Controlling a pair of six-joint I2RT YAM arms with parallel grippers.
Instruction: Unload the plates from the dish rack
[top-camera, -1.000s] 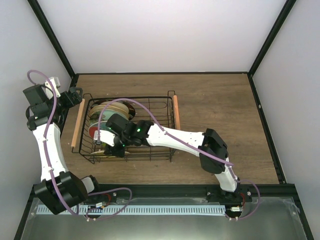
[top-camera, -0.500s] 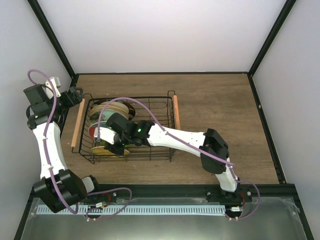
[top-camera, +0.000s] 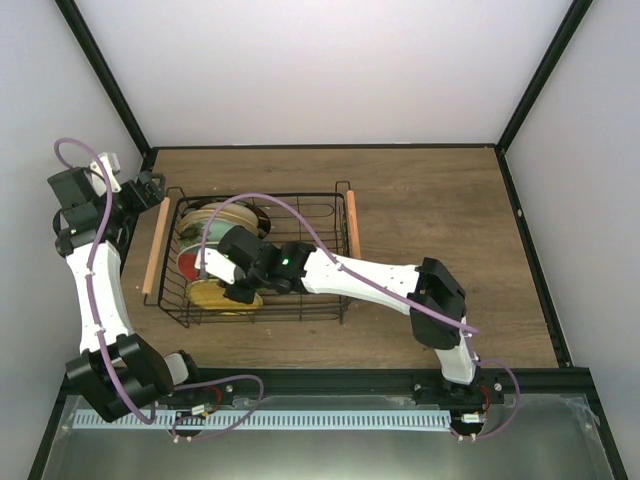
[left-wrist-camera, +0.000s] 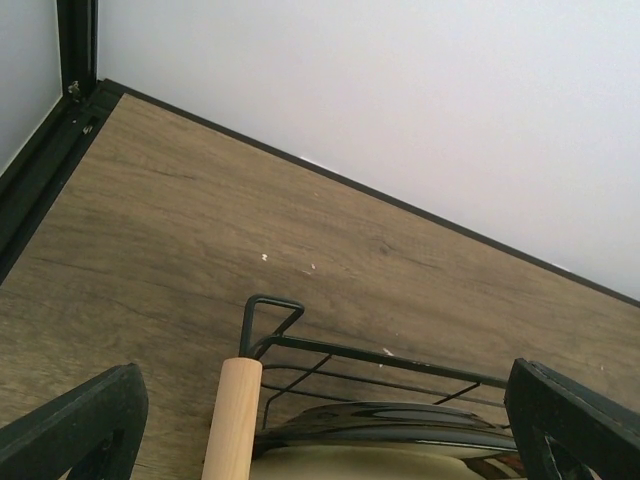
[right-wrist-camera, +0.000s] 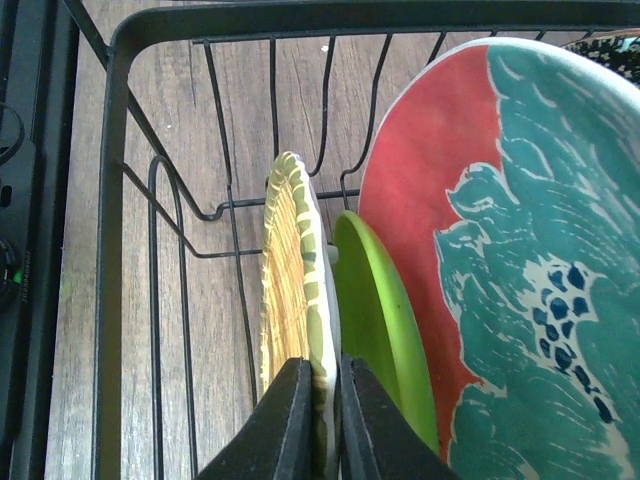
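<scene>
Plates (top-camera: 215, 225) are standing on edge, packed face to face at the left end of the dish rack (top-camera: 300, 197), whose wires are propping them upright. The right gripper (right-wrist-camera: 322, 378) is reaching down into the rack's near left corner and pinching the top rim of the orange gridded plate (right-wrist-camera: 290, 290), one finger on each face and the jaws nearly closed on it. That plate is sitting outermost in the row, so it is probably being taken first as the easiest to free. The lime-green plate (right-wrist-camera: 385, 320) is leaning just behind it, with the red plate with teal flower (right-wrist-camera: 500, 250) beyond. The left gripper (left-wrist-camera: 325, 372) is hovering over the rack's far left corner, above the wooden handle (left-wrist-camera: 232, 420), its jaws spread wide and gripping nothing. It is likely waiting clear, or ready to steady the rack.
</scene>
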